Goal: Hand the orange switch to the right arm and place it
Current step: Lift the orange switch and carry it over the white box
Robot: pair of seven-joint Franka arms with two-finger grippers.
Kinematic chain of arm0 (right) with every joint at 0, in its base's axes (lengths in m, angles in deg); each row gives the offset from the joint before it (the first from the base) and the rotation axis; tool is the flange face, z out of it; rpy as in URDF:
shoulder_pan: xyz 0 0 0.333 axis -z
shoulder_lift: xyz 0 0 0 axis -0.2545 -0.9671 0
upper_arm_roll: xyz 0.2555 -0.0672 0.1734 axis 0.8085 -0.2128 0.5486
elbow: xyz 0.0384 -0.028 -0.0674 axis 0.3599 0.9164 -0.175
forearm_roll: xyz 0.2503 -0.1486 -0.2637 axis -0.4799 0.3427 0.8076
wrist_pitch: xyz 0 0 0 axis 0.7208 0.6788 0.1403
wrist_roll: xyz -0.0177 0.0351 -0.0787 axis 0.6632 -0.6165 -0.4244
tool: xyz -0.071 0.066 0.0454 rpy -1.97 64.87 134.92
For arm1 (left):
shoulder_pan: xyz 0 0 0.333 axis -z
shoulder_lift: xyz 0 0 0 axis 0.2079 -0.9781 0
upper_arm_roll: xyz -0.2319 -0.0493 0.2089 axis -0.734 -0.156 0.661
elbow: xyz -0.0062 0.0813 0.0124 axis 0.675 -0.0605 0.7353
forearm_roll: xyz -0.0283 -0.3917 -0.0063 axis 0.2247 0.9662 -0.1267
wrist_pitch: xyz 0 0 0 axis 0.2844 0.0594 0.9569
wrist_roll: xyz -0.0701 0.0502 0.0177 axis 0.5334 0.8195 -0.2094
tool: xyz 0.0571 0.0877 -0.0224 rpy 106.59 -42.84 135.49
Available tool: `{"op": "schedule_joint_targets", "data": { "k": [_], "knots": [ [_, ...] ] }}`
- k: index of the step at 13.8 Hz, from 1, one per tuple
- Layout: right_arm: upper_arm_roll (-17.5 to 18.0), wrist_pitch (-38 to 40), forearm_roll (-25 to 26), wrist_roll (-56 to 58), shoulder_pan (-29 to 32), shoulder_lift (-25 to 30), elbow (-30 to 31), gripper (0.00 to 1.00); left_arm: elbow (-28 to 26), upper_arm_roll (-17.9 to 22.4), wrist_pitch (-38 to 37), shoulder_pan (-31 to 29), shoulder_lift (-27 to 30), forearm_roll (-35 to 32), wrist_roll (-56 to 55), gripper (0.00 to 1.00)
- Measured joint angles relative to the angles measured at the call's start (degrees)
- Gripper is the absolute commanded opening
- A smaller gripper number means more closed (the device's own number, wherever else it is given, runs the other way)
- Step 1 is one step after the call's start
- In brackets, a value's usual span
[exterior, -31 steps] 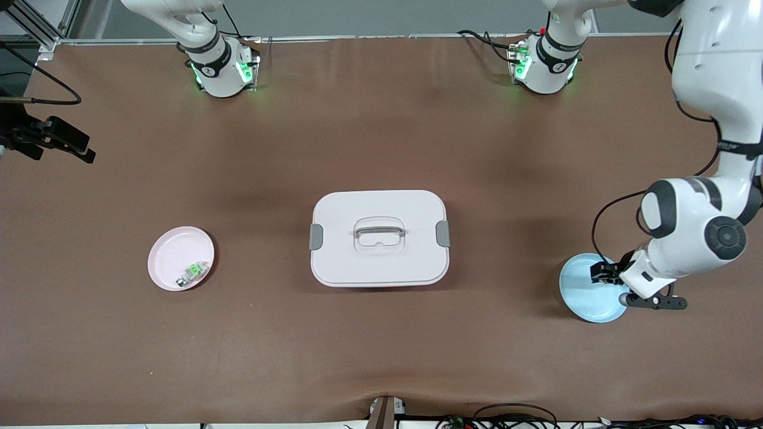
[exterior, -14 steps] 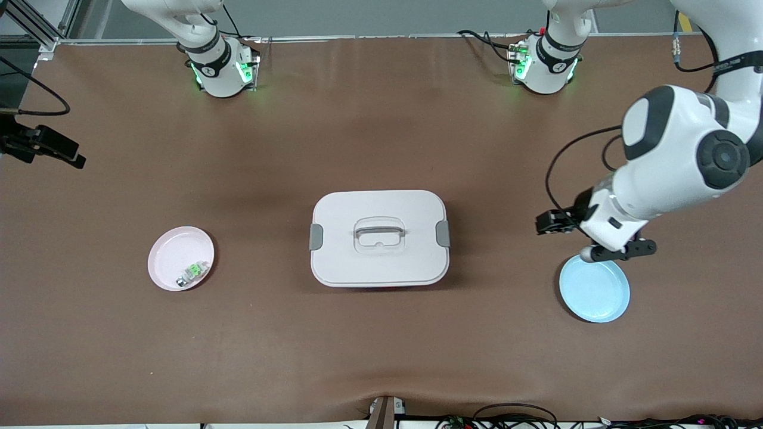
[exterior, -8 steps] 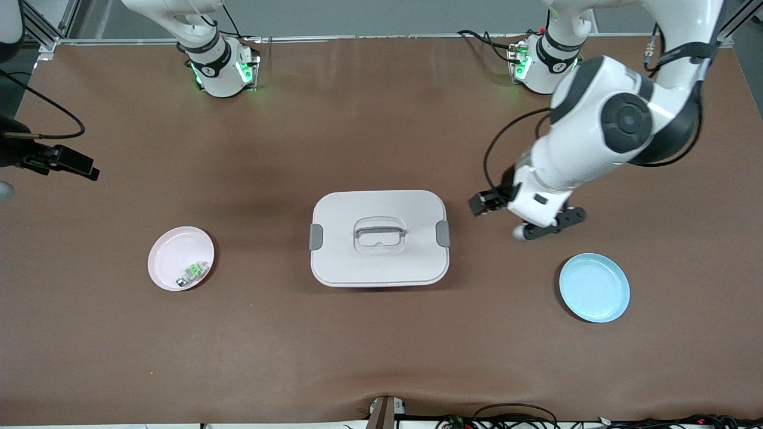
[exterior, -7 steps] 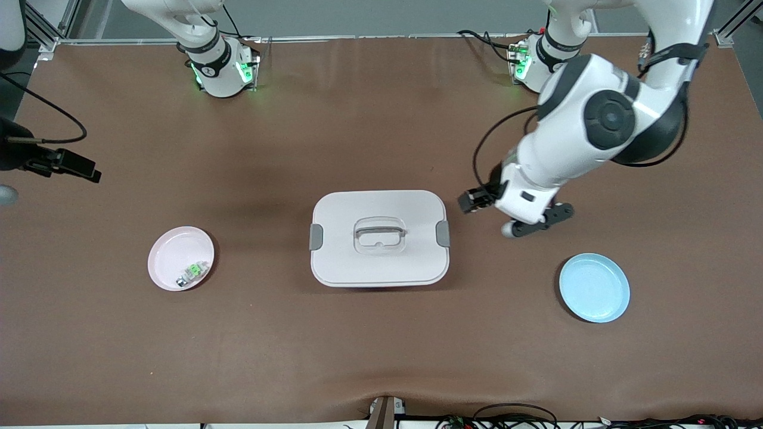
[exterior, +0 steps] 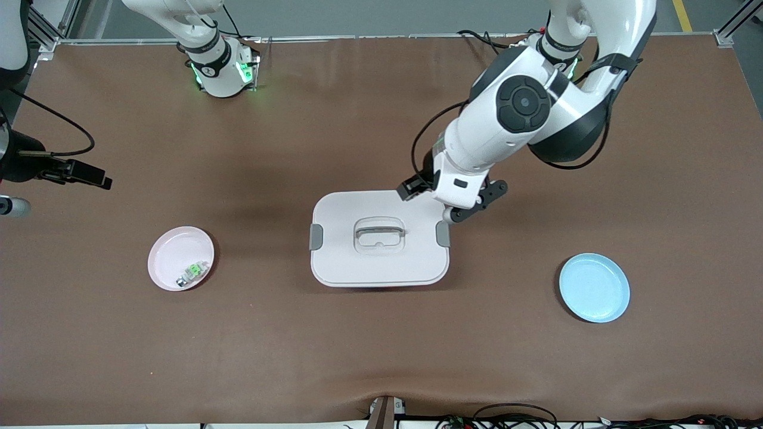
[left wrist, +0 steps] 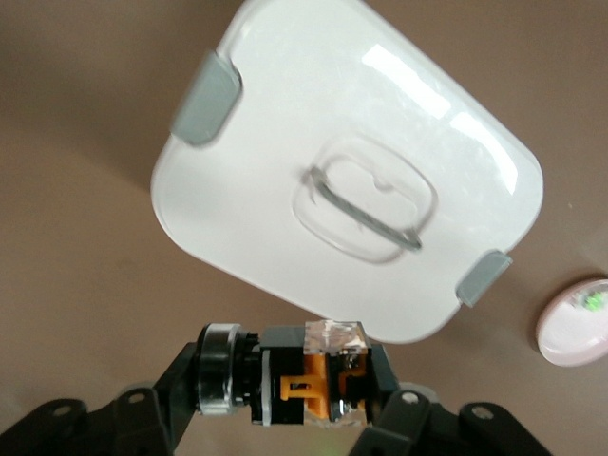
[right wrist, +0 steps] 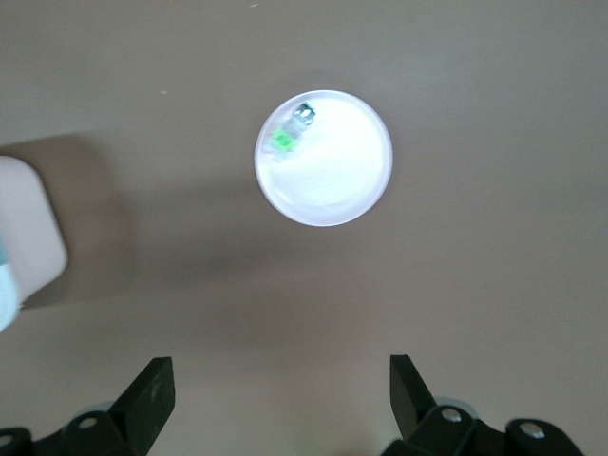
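Note:
The orange switch [left wrist: 318,385], a tiny black block with orange parts and a clear cap, is clamped sideways between the black fingers of my left gripper [left wrist: 296,389]. That left gripper [exterior: 411,189] hangs over the corner of the white lidded box [exterior: 379,262] on the side of the left arm's base. My right gripper [exterior: 95,177] hovers at the right arm's end of the table. It is open [right wrist: 280,399], with only bare table between its fingers, and it looks toward the pink plate [right wrist: 337,180].
The pink plate [exterior: 170,250] holds a small green-and-white component [exterior: 192,272]. An empty blue plate [exterior: 594,288] lies toward the left arm's end. The white box [left wrist: 351,161] has a grey handle and two grey clips. Cables run along the table's front edge.
My left arm has lifted the switch off the blue plate and swung it over to the white box's corner. The right gripper has drifted slightly inward, staying open.

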Motion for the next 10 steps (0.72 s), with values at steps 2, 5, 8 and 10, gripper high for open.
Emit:
{"op": "schedule_joint_targets", "data": {
  "k": [2, 5, 8, 10],
  "knots": [
    [0.05, -1.64, -4.54, -2.09, -0.07, 0.01, 1.53, 1.0, 0.39, 0.0, 0.58, 0.98, -0.43, 2.34, -2.78, 0.0],
    [0.07, -6.73, -12.3, -5.24, -0.1, 1.33, 5.95, 1.0, 0.52, -0.02, 3.74, 2.94, -0.68, 2.86, -9.9, 0.0],
    [0.23, -13.33, -18.91, -7.87, -0.72, 6.53, 13.35, 1.0, 0.53, -0.01, 9.79, 5.77, -1.84, 4.36, -17.93, 0.0],
    [0.43, -19.0, -22.5, -9.82, -2.33, 11.2, 19.83, 1.0, 0.53, -0.01, 13.51, 7.31, -3.17, 4.74, -22.8, 0.0]
  ]
}}
